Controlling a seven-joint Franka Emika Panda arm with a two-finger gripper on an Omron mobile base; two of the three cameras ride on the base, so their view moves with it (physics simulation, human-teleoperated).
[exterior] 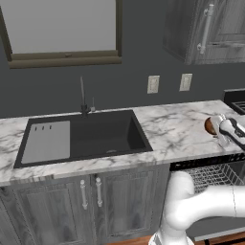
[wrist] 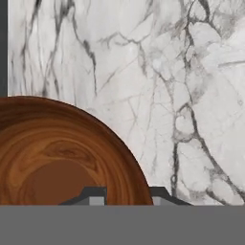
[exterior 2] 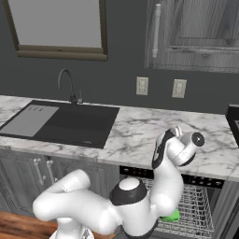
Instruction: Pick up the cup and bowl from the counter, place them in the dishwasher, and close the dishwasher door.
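The reddish-brown bowl (wrist: pixel 62 153) sits on the white marble counter (wrist: pixel 143 72) near its right end, and also appears as the bowl (exterior: pixel 209 126) beside my hand. My gripper (wrist: pixel 127 195) comes down on its right rim, one fingertip (wrist: pixel 93 195) inside the bowl and the other outside, not yet shut on the rim. In the left base view the gripper (exterior: pixel 221 135) is at the bowl's right side. The green cup (exterior 2: pixel 172 216) lies in the dishwasher (exterior 2: pixel 198 205) rack, partly behind my arm. The dishwasher rack (exterior: pixel 215 174) is pulled out below the counter edge.
A black sink basin (exterior: pixel 91 136) with a faucet (exterior: pixel 83 98) lies to the left. Grey cabinets (exterior: pixel 95 201) stand under the counter, and a wall cabinet (exterior 2: pixel 196 32) hangs above. A black stove edge (exterior: pixel 237 100) borders the counter at the far right.
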